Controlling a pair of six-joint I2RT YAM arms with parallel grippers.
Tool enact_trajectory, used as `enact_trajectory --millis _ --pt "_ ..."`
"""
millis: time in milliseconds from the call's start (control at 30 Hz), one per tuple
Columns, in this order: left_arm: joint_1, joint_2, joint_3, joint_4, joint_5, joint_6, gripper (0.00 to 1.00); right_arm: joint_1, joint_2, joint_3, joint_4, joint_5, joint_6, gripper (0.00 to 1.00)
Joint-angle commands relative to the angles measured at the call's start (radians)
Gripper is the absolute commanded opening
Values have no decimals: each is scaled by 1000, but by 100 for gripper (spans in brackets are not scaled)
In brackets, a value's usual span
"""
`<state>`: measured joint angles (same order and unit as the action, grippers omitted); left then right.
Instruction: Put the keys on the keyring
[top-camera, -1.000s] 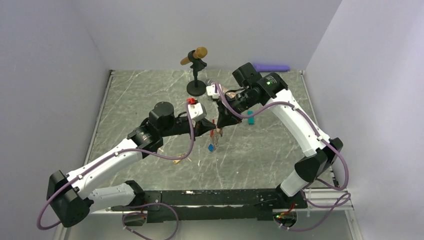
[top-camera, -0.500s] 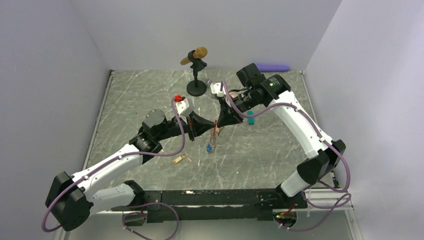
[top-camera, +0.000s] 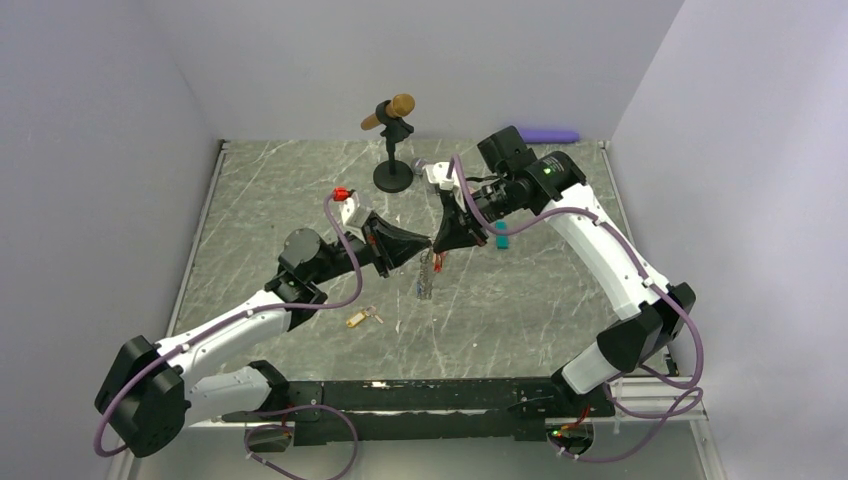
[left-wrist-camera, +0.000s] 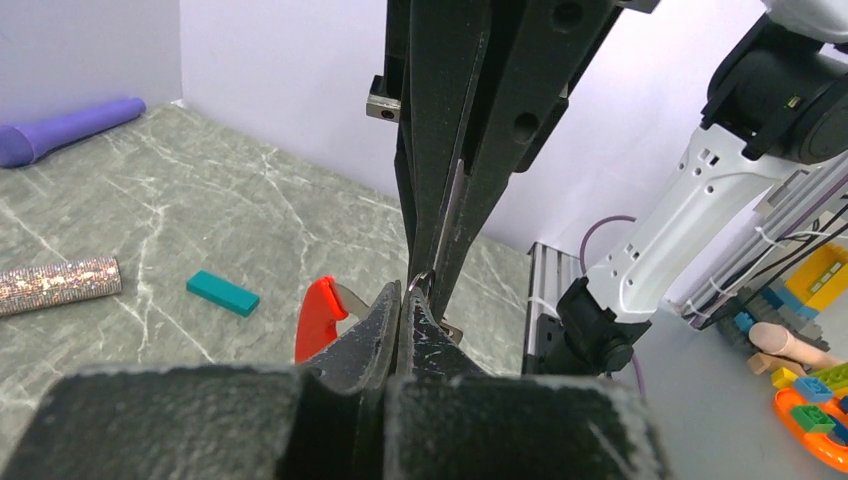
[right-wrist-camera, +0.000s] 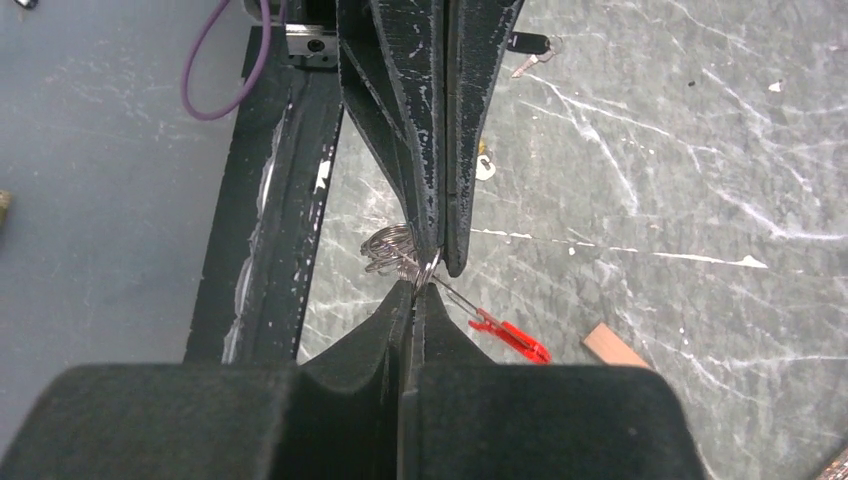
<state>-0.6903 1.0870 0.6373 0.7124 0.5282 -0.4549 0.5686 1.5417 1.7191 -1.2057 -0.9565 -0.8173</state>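
Your left gripper and right gripper meet tip to tip, both pinched shut on the keyring, which hangs above the table — this looks like the ring-opening step. Next you'd let go with the left gripper while the right keeps hold, then fetch the keys lying below.
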Motion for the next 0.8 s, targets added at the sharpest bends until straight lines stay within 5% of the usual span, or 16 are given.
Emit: enact_trajectory --millis 0,233,300,500,767 --pt "7 8 -1 253 -54 -84 0 -10 -24 -2 13 -57 22 0" --pt "8 -3 32 147 36 -4 4 -21 -36 -10 10 -47 12 0" --pt "8 -18 72 28 80 69 21 -21 -39 -8 3 -36 9 0" --pt "25 -48 202 -372 199 316 49 -21 -39 13 -36 -9 -20 0" --pt "30 24 461 -937 265 709 59 -15 -12 74 -129 44 -75 0"
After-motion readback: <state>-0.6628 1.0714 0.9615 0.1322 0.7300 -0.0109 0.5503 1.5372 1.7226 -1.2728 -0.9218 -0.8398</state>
